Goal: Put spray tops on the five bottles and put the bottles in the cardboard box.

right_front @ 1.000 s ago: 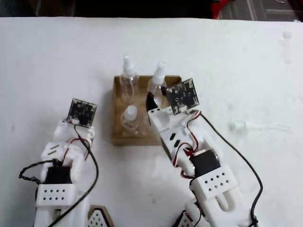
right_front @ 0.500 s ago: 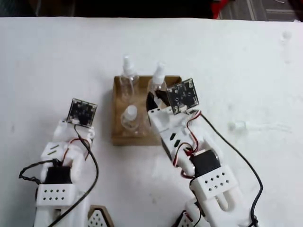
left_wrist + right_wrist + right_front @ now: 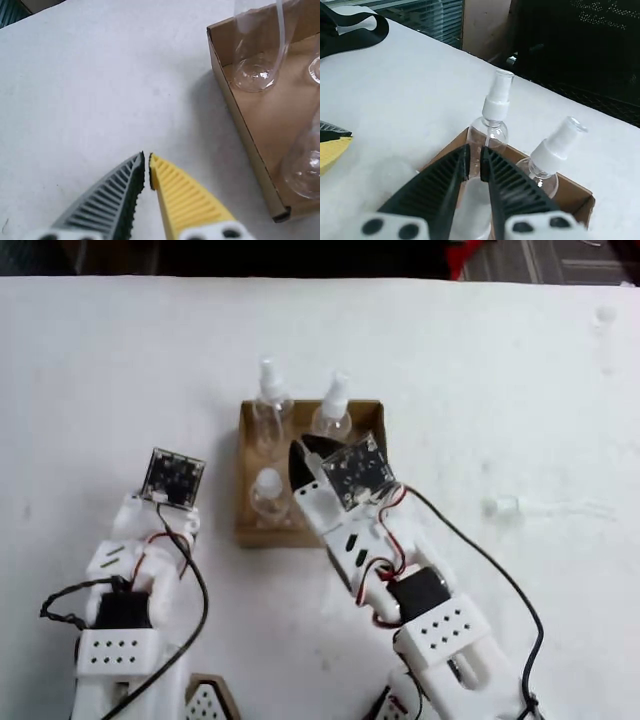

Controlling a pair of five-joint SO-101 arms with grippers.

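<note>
White table [image 3: 120, 350], with the cardboard box [image 3: 241, 475] at its middle. Three clear bottles [image 3: 268, 408] stand inside the box, each with a white top on. Over the box, just beside the near bottle [image 3: 266, 492], hangs the right gripper [image 3: 475, 156], fingers closed on a white spray top. Near the box's outer wall is the left gripper [image 3: 147, 162], clenched and empty. A loose spray top [image 3: 505, 506] lies well apart from the box, on the right arm's side.
</note>
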